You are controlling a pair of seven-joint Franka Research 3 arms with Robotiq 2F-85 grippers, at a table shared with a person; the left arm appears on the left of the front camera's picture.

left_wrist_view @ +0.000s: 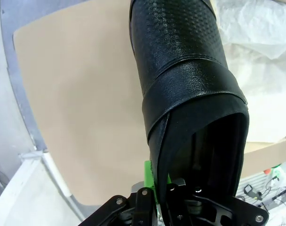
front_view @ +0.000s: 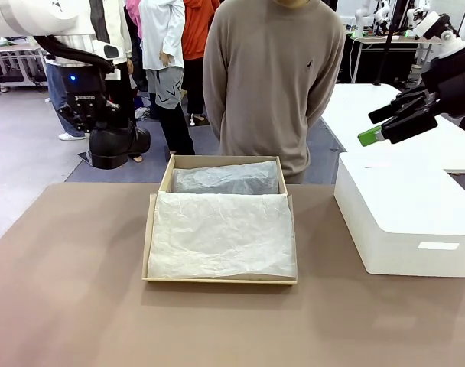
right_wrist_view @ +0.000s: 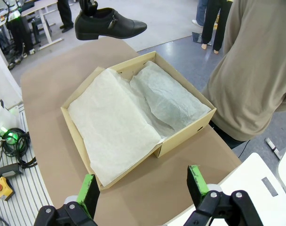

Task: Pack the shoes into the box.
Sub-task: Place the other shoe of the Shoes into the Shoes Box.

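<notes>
Working at a brown table (front_view: 64, 306), facing a person (front_view: 271, 76) standing at the far side. Pinching a shoe (left_wrist_view: 180, 70) by its heel collar in the left pincer (left_wrist_view: 162, 188), holding it in the air over the table to the left of the box (front_view: 150, 229). Hovering the right pincer (right_wrist_view: 140, 188), spread wide and empty, near the white box (front_view: 401, 222). Probably carrying: best lowering sole-down onto the tissue (front_view: 217, 229), lengthwise, steering clear of the rim before letting go.
</notes>
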